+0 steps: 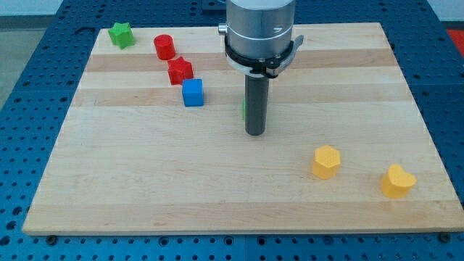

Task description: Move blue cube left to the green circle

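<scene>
Looking at the bench (217, 196), my tip (254, 133) sits roughly mid-board, and there are no fingers on this rig at all, just a straight dark rod, so nothing to call apart or clamped. The blue cube (193, 93) is off toward the view's left of my tip and a bit toward the view's top, clearly apart from it. A thin sliver of green (244, 109) peeks out from behind the rod on its left edge; I'd guess that's the green circle, but it's mostly hidden so I can't be sure.

Just up-left of the blue cube, nearly touching it, is a red block (180, 72), with a red cylinder (164, 47) beyond that, and a green star-ish block (122, 35) far off at the top-left corner. 2 yellow blocks, a hexagon-like one (325, 162) and a heart-like one (397, 181), sit to the lower right of my tip, well out of the way.

What could go wrong, in my opinion: the rod is right against that green piece, so swinging round to get at the cube could knock it. An off-centre push could also spin the cube or drag the red block along.
</scene>
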Controlling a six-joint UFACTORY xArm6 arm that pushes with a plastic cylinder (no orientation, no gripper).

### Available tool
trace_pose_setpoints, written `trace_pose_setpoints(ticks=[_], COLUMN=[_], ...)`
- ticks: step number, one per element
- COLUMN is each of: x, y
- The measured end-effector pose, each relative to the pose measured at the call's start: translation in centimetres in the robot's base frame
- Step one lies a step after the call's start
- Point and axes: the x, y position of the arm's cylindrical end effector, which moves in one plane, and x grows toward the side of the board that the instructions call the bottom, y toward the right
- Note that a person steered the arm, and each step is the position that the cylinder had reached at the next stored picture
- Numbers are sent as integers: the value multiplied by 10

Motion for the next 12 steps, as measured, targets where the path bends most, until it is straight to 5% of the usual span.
trace_pose_setpoints(ticks=[1,3,5,8,12], x=[26,22,-91,-106,-96], y=[-4,-140,-213,-97,-145])
